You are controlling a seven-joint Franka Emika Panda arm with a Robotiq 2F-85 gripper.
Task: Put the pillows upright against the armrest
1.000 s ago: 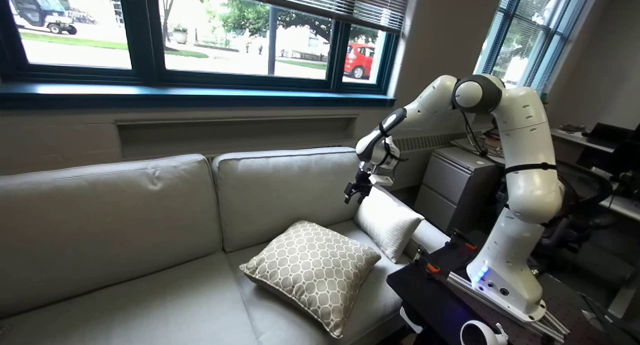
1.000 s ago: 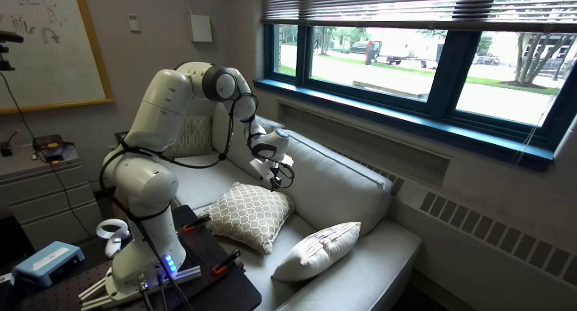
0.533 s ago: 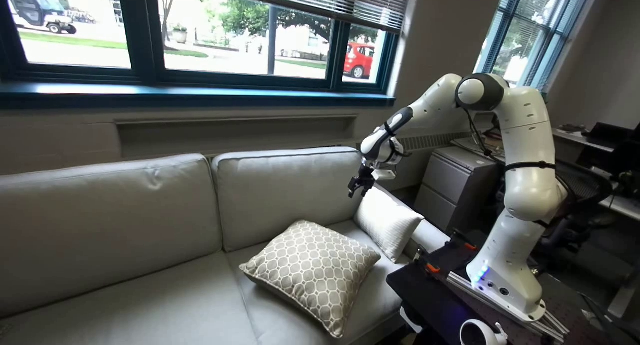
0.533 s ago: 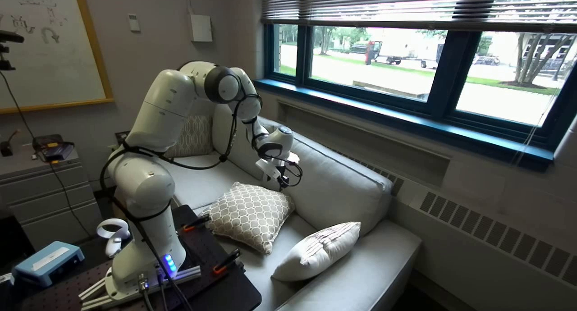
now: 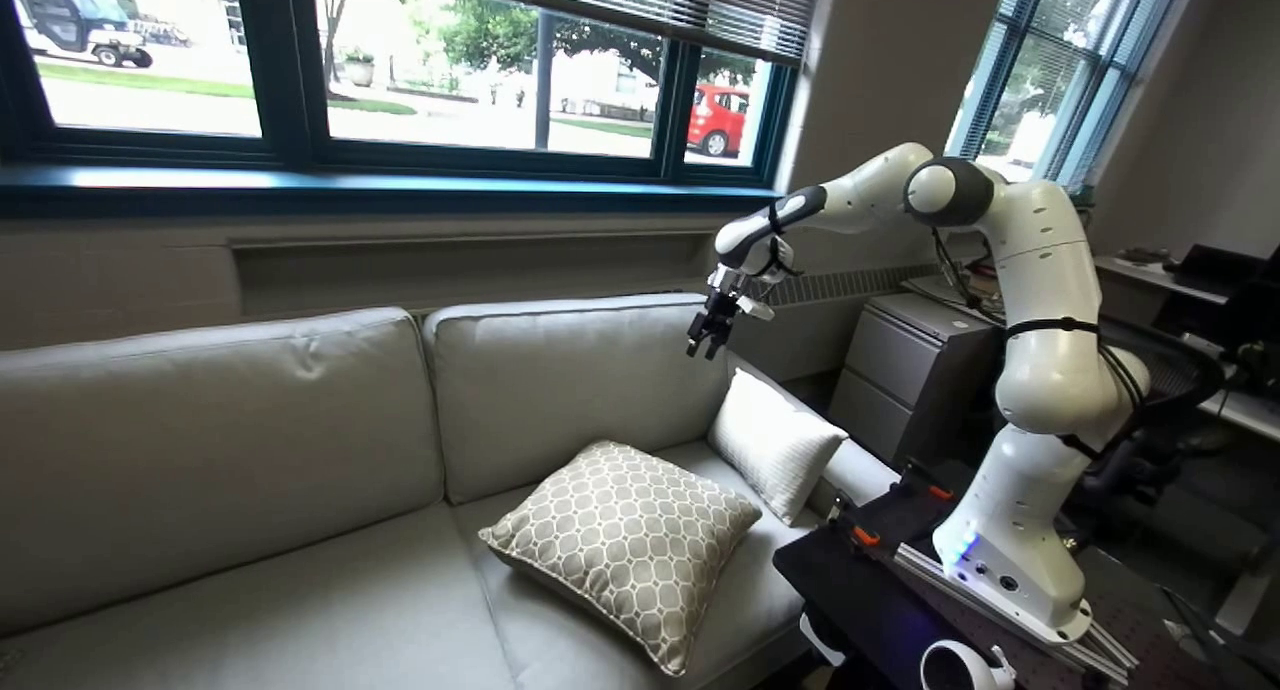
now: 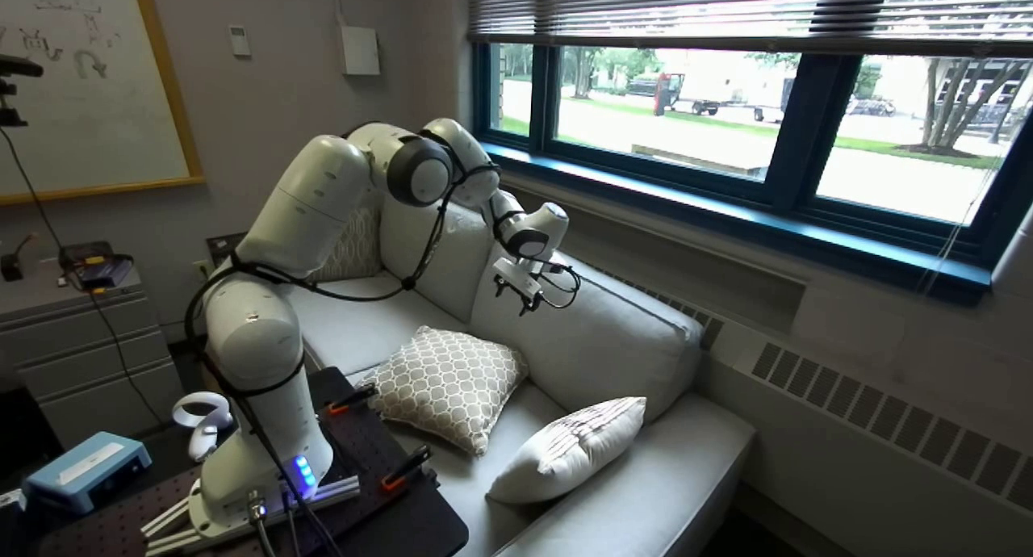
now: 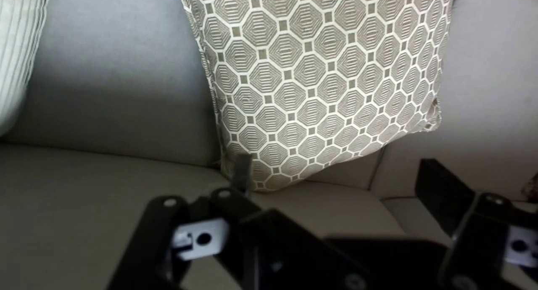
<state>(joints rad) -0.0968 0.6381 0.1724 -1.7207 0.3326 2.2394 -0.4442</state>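
You look about halfway. White pillow (image 6: 569, 450): on the seat (image 5: 752, 588), tilted back and seemingly leaning on the armrest (image 6: 678, 476); more slouched than upright in an exterior view, so you may want to square it up, but I'd count it near enough placed. Lattice pillow (image 5: 630, 545) is what you have left: it lies roughly flat, pattern up, near the white pillow, with a strip of seat showing between them in the wrist view; whether its rear corner touches the back cushion (image 5: 570, 370), can't tell. Your gripper (image 5: 701, 350) hangs by the back cushion, above both pillows and touching neither, jaws spread wide, nothing between them. Left for you, as I judge it: take hold of the lattice pillow, tip it on edge, stand it against the armrest or the white pillow there. Far cushion (image 6: 359, 246), partly hidden at the other end of the seat, is probably not part of your job.
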